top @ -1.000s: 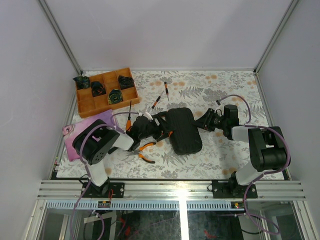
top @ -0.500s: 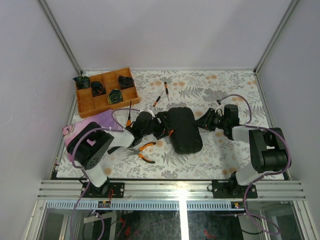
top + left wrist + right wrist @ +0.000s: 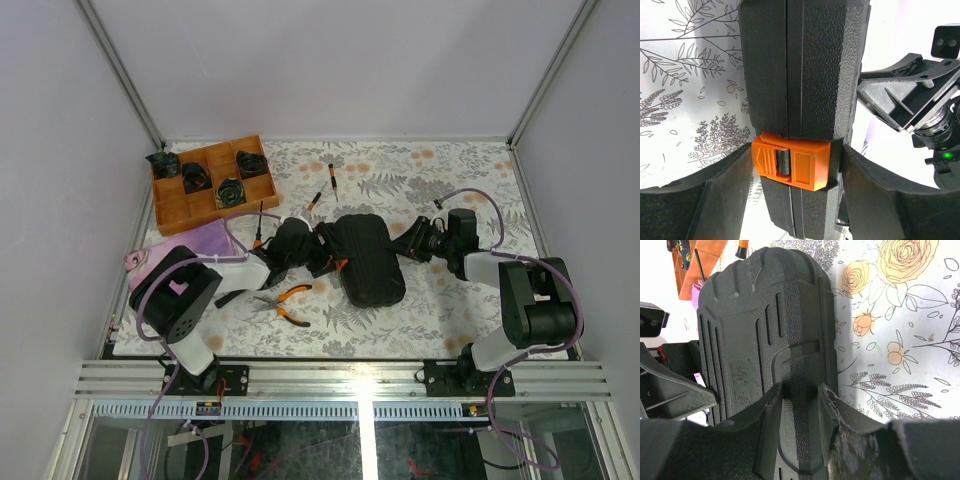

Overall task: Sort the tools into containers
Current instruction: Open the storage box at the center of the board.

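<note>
At the far left the wooden tray (image 3: 213,183) with its dark bundles has not shifted, nor has the pink cloth (image 3: 140,262). The left arm has swung its elbow outward and turned its wrist a little. The left tool (image 3: 796,150) has narrowed over the last second and now straddles the case's closed seam at the orange latch (image 3: 792,164). One finger meets the latch's edge and the other the shell, so I take it to be clamped on the case. The case itself has barely moved and lies mid-table, still closed. The pliers (image 3: 283,303) remain loose on the table (image 3: 420,170) just in front of the left arm, a long screwdriver (image 3: 257,228) sits beside it, and two short drivers (image 3: 313,201) lie farther back. So nothing looks sorted yet, and the squeeze at the latch reads as an attempt to get the case open. On the right, the right tool (image 3: 799,390) is unchanged, pinched on a raised ridge at the case's opposite edge to hold it steady. From above, the left wrist covers its own fingers, the inside of the case is unseen, I can find no hammer, and I cannot say what the tray's bundles are.
</note>
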